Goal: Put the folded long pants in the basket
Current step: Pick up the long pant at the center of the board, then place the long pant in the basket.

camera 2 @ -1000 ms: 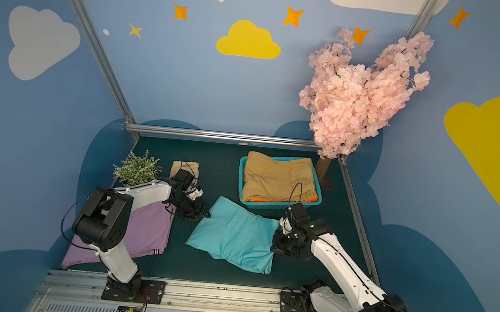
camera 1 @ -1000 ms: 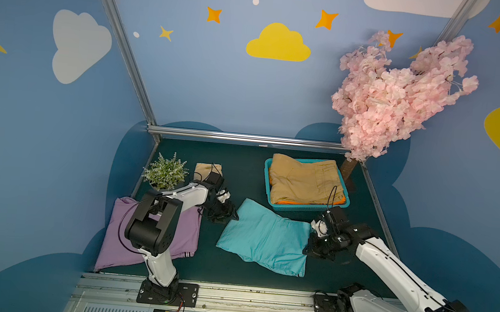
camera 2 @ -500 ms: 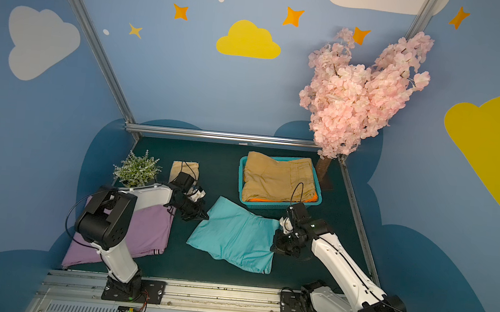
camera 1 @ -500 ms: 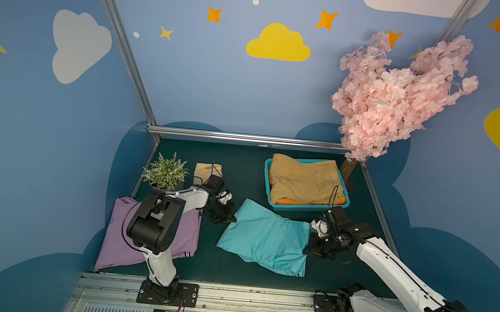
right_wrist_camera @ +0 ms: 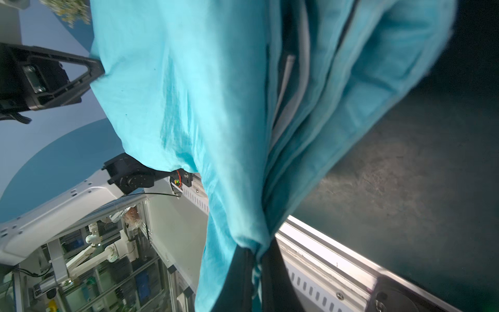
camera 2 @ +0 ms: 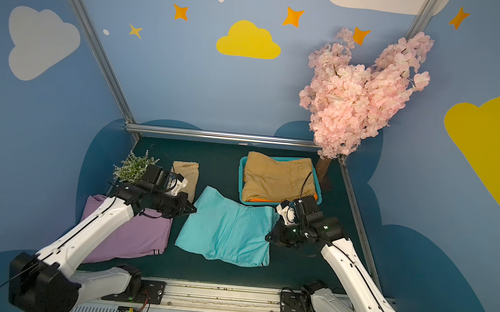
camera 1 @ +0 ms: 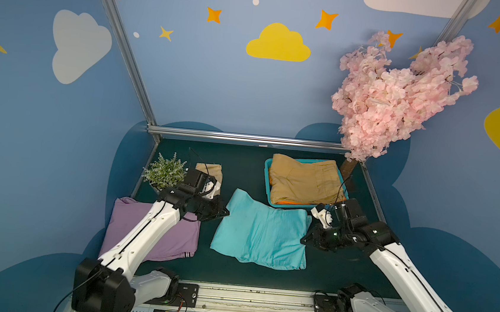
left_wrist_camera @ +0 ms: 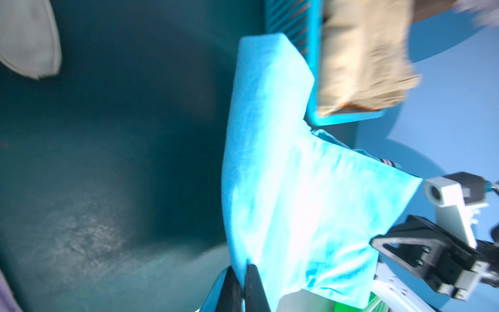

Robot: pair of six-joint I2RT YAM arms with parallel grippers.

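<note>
The step in hand is the carry of the turquoise folded cloth pants [camera 1: 262, 235]. They lie mid-table, just near of the rectangular turquoise plastic basket [camera 1: 266, 176] with grid sides, which stands far right of centre. The left gripper [left_wrist_camera: 241, 270] is clenched on the cloth's left edge and the right gripper [right_wrist_camera: 256, 251] is clenched on its right edge, so the cloth spans between them.

The basket already holds the khaki tan folded pants [camera 1: 305, 180] on top of the bright orange folded pants [camera 1: 294, 203]. The lilac folded pants [camera 1: 173, 239] with striped cuffs wait at near left.

Next, I judge, both arms must rise together and travel far and right, clearing the rim without letting the fold spill open.

The orange pair shows only as a sliver, and the left arm covers part of the lilac pair. Whether the turquoise cloth's near edge is off the mat is hard to tell. Both wrist views are blurred.
</note>
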